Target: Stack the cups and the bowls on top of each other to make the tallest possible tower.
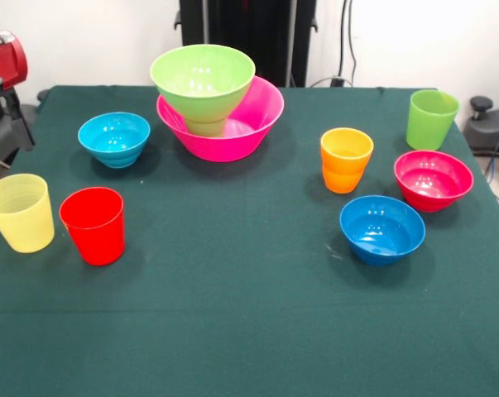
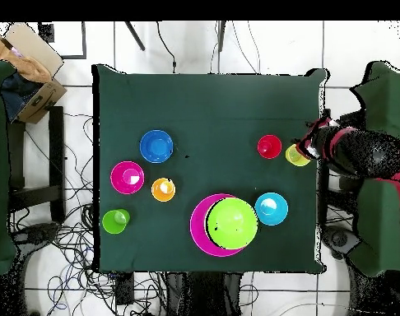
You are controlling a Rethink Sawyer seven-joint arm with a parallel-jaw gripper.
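The tower stands at the table's far middle: the large pink bowl (image 1: 257, 124), a small green cup (image 1: 206, 126) upright in it, and the lime green bowl (image 1: 203, 76) on top; it also shows in the overhead view (image 2: 232, 223). The red cup (image 1: 93, 225) and pale yellow cup (image 1: 19, 212) stand side by side on the cloth. The light blue bowl (image 1: 114, 138), orange cup (image 1: 346, 160), magenta bowl (image 1: 433, 179), darker blue bowl (image 1: 382, 228) and taller lime cup (image 1: 432, 119) stand apart. My gripper (image 2: 313, 138) is at the table's edge beside the yellow cup (image 2: 298, 155).
The red arm (image 2: 355, 153) reaches in over the table's side edge; part of it shows in the front view (image 1: 2, 62). The dark green cloth (image 1: 249, 331) covers the table. A cardboard box (image 2: 30, 62) and cables lie off the table.
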